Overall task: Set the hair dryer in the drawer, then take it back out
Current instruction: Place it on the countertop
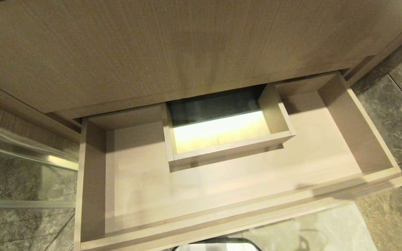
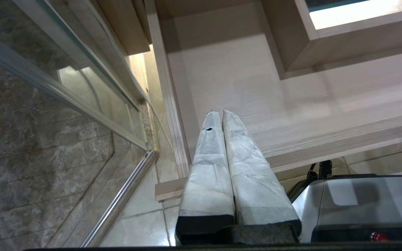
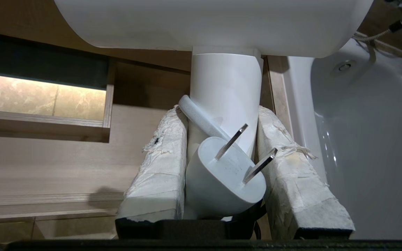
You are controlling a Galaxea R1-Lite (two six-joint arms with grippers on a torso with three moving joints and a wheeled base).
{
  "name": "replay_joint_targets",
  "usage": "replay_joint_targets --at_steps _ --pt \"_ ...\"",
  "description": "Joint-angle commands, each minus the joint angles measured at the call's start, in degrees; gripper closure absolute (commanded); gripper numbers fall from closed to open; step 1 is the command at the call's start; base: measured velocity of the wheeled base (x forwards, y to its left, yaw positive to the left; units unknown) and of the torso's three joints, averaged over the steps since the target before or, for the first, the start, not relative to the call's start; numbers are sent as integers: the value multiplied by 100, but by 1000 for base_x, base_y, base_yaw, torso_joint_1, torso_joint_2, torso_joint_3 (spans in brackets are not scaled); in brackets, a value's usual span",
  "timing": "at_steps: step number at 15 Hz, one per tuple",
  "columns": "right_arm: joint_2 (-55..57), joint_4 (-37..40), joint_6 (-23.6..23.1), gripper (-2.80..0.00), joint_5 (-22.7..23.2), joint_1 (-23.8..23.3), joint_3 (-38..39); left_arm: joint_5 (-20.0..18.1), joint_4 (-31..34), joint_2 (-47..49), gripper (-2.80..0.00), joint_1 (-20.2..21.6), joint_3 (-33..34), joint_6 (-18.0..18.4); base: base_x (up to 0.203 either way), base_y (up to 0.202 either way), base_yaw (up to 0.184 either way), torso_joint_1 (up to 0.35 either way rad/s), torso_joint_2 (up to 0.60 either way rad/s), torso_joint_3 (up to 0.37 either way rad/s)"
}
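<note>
The drawer (image 1: 222, 188) is standing pulled fully out beneath the tan cabinet front (image 1: 159, 48), its light wood floor lying bare in the head view, with a raised box-shaped cut-out (image 1: 229, 139) sitting at the middle of its back edge and opening onto lit flooring below. The hair dryer (image 3: 222, 80) is not lying in the drawer; the right gripper (image 3: 222, 139) is holding it, its padded fingers (image 3: 162, 153) clamping either side of the white handle, the fat barrel crossing above them. The dryer's two-pin plug (image 3: 222, 177) is sitting between the fingers against the handle. A white bathtub (image 3: 361, 139) is showing beside this gripper. The left gripper (image 2: 221, 113) is hanging over the drawer's near left corner, fingers pressed together and holding nothing.
</note>
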Motion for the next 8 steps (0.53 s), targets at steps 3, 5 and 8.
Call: replay_joint_targets --at_steps 3,5,8 --pt "32 8 12 0 10 0 -41 1 -6 0 0 3 11 2 0 0 0 0 0 0" --pt "15 16 -6 0 -48 -7 -15 1 -6 0 0 3 11 -7 0 0 0 138 -255 -107" --pt "28 17 3 0 -263 -7 -32 1 -6 0 0 3 11 -5 0 0 0 124 -423 -196"
